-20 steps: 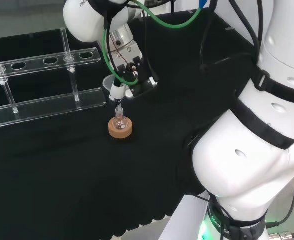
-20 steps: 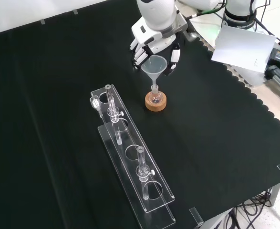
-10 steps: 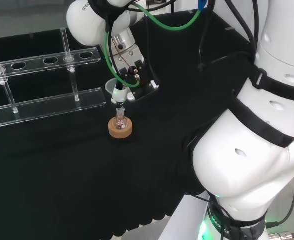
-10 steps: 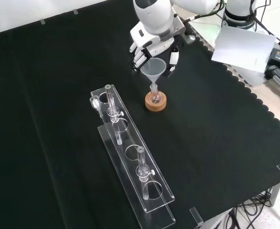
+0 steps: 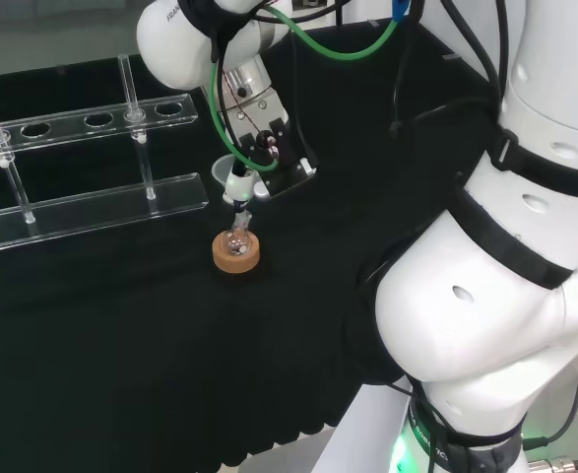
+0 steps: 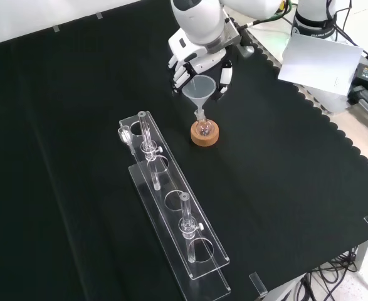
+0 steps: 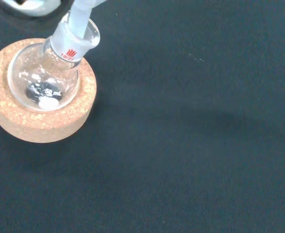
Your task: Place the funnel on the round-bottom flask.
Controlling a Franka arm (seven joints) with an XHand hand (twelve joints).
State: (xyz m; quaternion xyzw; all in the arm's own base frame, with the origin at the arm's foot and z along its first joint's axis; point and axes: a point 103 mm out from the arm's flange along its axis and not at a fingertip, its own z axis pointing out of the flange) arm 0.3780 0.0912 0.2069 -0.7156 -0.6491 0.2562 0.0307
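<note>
— On the black cloth of the table (image 6: 284, 188), what stands under the arm?

— A small round flask (image 6: 202, 128) sits in a cork ring (image 6: 205, 137). In the front view it lies just right of a clear rack (image 6: 171, 207) that runs down the cloth with two glass tubes standing in it.

— And the funnel?

— The funnel (image 6: 199, 89) is upright above the flask, its wide mouth up. Its stem points down into the flask's neck; the wrist view shows the stem (image 7: 80, 14) inside the neck of the flask (image 7: 45, 82), which rests in the cork ring (image 7: 40, 121).

— What is the hand doing?

— The hand (image 6: 193, 59) comes in from the top of the front view, with its fingers (image 6: 178, 74) curled round the funnel's rim on one side and its thumb on the other, so it holds the funnel. In the head view the hand (image 5: 264, 148) hangs just above the flask (image 5: 236, 239), with the funnel (image 5: 227, 169) at its left.

— Is anything inside the flask?

— The wrist view shows a small white piece at its bottom; what it is I cannot tell.
</note>
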